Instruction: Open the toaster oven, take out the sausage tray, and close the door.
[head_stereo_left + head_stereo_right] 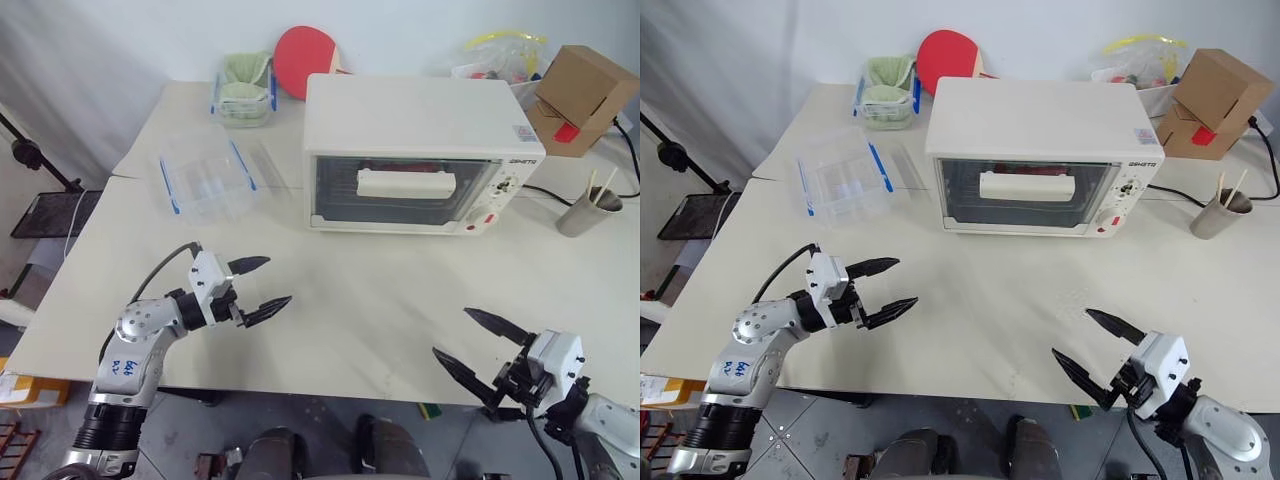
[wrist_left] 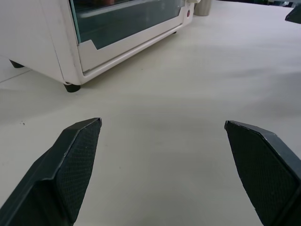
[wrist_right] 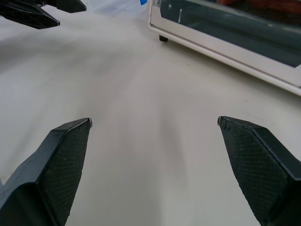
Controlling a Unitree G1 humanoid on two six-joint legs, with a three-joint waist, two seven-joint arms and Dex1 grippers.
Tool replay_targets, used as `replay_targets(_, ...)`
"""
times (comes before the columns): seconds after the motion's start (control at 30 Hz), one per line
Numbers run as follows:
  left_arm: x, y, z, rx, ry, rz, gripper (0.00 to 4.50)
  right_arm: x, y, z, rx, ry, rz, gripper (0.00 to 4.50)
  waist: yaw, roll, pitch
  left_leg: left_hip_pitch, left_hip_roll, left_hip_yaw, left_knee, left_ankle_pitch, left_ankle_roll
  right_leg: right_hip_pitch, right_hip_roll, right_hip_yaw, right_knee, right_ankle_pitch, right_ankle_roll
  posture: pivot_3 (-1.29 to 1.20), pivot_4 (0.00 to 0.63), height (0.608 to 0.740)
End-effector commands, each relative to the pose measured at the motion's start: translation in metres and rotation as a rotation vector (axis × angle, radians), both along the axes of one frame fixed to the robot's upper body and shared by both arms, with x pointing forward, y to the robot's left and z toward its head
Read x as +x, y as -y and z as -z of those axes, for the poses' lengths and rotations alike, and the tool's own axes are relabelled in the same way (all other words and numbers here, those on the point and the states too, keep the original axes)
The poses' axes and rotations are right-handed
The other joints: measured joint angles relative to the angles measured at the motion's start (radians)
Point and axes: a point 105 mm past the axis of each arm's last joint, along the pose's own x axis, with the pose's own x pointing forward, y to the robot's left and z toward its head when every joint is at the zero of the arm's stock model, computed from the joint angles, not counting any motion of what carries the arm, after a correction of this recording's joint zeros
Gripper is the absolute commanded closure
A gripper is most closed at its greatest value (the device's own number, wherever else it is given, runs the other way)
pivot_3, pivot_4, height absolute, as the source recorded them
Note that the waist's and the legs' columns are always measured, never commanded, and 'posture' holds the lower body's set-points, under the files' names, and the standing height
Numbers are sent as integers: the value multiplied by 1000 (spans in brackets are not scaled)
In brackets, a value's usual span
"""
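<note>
While the door (image 1: 402,190) stays closed, red shows inside overhead.

A clear container (image 1: 205,185), red paddle (image 1: 305,58), cardboard box (image 1: 580,95) and cup (image 1: 588,212) sit on the table (image 1: 360,320).

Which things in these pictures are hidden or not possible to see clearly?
- Sausage tray: the shut door, with its dark glass and bar handle, hides the inside of the toaster oven in the eye views; only a dim red shape shows.
- Knob markings: too small, eye views.
- Toaster oven: cut off by the picture edge in both wrist views.
- Cup contents: only stick tips show.
</note>
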Motion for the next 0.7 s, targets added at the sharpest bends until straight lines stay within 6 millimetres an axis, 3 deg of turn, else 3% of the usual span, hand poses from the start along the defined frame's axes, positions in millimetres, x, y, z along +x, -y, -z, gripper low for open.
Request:
replay_targets(0.03,-1,1,-18,-10,66,-12,30,8,-2,-11,42,15,-19,0,-1,0,0,0,0,0,0,0,0,0,0,0,0,0,0,0,150,740)
replay_targets(0.4,-31,-29,-48,-194,10,61,30,73,-9,-72,201,69,-87,0,-21,0,0,-1,0,-1,0,0,0,0,0,-1,0,0,0,0,150,740)
replay_targets(0.6,-39,-28,-48,-206,8,61,30,107,-22,-86,149,94,-140,0,-25,0,0,-2,0,-3,3,0,1,0,0,-3,1,0,0,0,150,740)
replay_targets(0.7,-42,-25,-46,-212,4,65,30,121,-27,-104,248,140,-128,0,-26,0,0,-2,0,-3,3,0,1,0,0,-3,1,0,0,0,150,740)
